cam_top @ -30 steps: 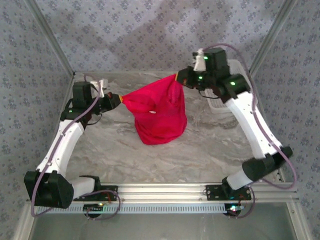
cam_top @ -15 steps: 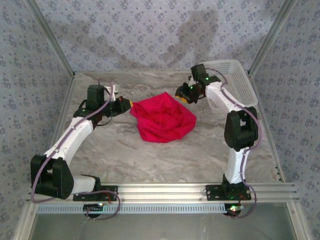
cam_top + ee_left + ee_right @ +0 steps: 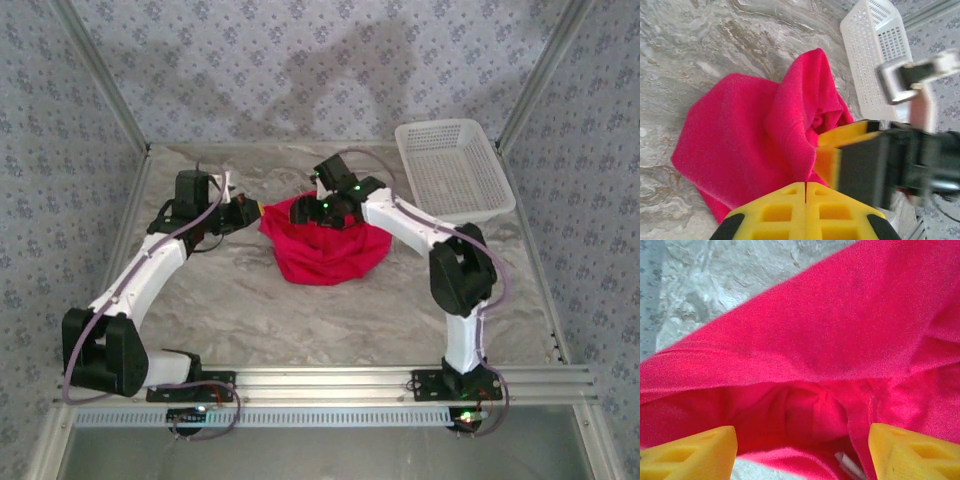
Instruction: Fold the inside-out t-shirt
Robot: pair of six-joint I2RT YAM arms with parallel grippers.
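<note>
Grey marbled tabletop (image 3: 250, 310) inside a booth of patterned walls. Near its centre, a little toward 12 o'clock, lies the inside-out t-shirt (image 3: 325, 252), a crumpled crimson heap, not yet flat or folded.

At the heap's 9 o'clock edge, the left gripper (image 3: 256, 210) has its yellow fingers pressed together. They appear to pinch a raised ridge of the cloth. At the heap's 12 o'clock edge, the right gripper (image 3: 318, 207) has its fingers spread wide apart. Its wrist camera looks into a shadowed pocket between layers of red fabric (image 3: 840, 330), and nothing is gripped yet.

The step in hand looks like opening the garment out. To do it well, the right fingers should close on a single layer at the pocket's rim, not a bunched handful. The arms could then draw apart toward 3 and 9 o'clock, so the shirt stretches taut between them.

A white lattice basket (image 3: 455, 165) sits at 2 o'clock, apart from the shirt.
</note>
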